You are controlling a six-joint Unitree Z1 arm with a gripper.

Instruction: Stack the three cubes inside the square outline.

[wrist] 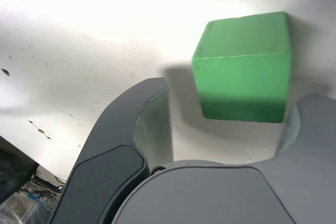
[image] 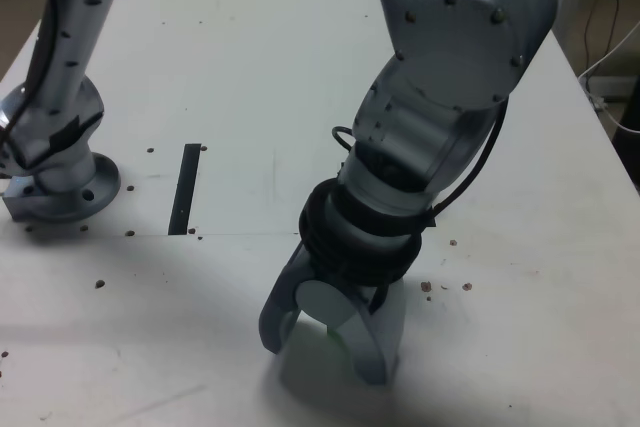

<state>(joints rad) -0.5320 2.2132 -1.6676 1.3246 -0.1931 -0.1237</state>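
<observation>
Exterior view: my grey two-jawed pincer [image: 330, 342] points down at the white matte table [image: 250, 67], near its front edge. A greenish tint shows between the jaws. A straight black strip [image: 185, 189] lies apart, toward the exterior view's left, beside my round metal base [image: 62, 187].

Wrist view: the small green matte cube [wrist: 242, 66] sits on the table between my parted jaws, one jaw apart from it; contact with the other I cannot tell.

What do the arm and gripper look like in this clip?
The arm is matte silver-grey metal with rounded, bulbous joint housings and small dark screw heads. A black collar rings the wrist, and a thin black cable loops alongside it. The gripper has two broad, curved grey fingers. No markings are visible.
</observation>
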